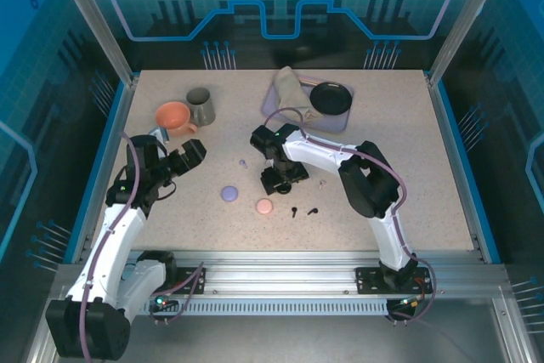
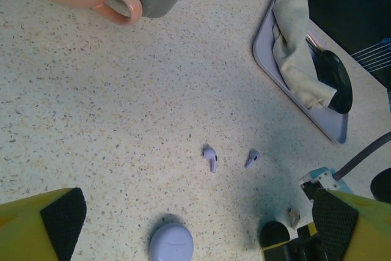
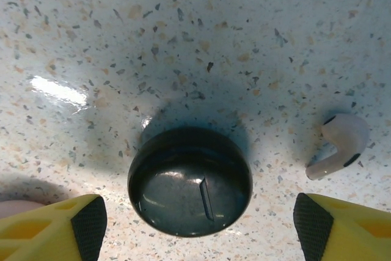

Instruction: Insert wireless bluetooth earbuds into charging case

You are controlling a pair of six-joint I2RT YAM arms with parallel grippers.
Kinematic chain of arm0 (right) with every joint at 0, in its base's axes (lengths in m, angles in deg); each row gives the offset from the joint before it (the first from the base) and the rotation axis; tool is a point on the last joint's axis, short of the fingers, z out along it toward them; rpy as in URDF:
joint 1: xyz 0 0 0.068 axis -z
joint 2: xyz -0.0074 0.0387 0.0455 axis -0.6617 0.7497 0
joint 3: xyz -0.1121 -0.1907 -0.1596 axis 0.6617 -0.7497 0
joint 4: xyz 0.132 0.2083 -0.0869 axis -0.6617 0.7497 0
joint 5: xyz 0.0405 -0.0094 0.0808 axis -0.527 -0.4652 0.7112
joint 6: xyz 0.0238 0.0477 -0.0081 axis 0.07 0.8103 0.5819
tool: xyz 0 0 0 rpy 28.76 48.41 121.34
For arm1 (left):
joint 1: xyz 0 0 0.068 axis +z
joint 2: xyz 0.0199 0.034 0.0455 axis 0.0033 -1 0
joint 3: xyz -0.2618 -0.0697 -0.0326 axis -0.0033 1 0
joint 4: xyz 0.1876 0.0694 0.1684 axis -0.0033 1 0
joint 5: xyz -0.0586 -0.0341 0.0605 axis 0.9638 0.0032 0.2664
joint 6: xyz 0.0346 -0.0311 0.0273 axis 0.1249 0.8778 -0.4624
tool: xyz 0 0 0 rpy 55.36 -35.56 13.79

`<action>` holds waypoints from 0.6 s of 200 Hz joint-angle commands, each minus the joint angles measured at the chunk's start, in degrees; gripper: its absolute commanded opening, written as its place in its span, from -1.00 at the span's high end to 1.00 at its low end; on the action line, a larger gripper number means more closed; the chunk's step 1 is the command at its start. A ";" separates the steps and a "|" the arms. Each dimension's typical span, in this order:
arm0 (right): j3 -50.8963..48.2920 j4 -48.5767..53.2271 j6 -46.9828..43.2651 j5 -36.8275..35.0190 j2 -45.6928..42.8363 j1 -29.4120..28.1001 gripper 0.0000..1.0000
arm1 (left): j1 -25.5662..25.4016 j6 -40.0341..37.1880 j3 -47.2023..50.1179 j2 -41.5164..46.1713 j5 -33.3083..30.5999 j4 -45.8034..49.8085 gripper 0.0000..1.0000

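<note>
Glossy black round charging case [image 3: 189,181] sat on speckled tabletop [image 3: 183,29] between fingers of my right gripper [image 3: 200,215], jaws apart, not touching it. Near it lay pale pink-white stemmed earbud [image 3: 339,145]. My left gripper [image 2: 198,219] hung wide apart above two lilac earbuds [image 2: 211,158], lilac round case [image 2: 171,244] near.

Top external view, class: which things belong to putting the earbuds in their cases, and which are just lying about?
Job: lilac round case; pink round case; black round case; two lilac stemmed earbuds; two black stemmed earbuds; pale pink-white earbud.
Lying about: peach ceramic mug; grey mug; lilac tray; beige cloth; black round dish.
</note>
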 commanded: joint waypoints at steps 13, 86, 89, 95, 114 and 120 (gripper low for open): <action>2.22 1.70 0.64 0.60 2.07 0.39 -0.57 | 0.34 -0.91 -0.40 -0.08 -1.15 0.59 -0.98; 4.01 2.01 0.56 0.62 4.41 0.55 -0.41 | 0.34 -0.91 -0.64 -0.11 -1.15 0.81 -0.97; 3.97 1.97 0.61 0.70 4.43 0.52 -0.40 | 0.34 -0.86 -0.66 -0.08 -1.18 0.84 -0.98; 3.97 1.96 0.58 0.67 4.47 0.54 -0.39 | 0.34 -0.86 -0.69 -0.09 -1.14 0.78 -0.98; 4.07 2.13 0.75 0.70 4.87 0.50 -0.39 | 0.34 -0.97 -0.77 -0.11 -1.11 0.87 -0.98; 3.97 2.05 0.80 0.58 4.96 0.52 -0.39 | 0.34 -0.99 -0.76 -0.10 -1.14 0.87 -0.98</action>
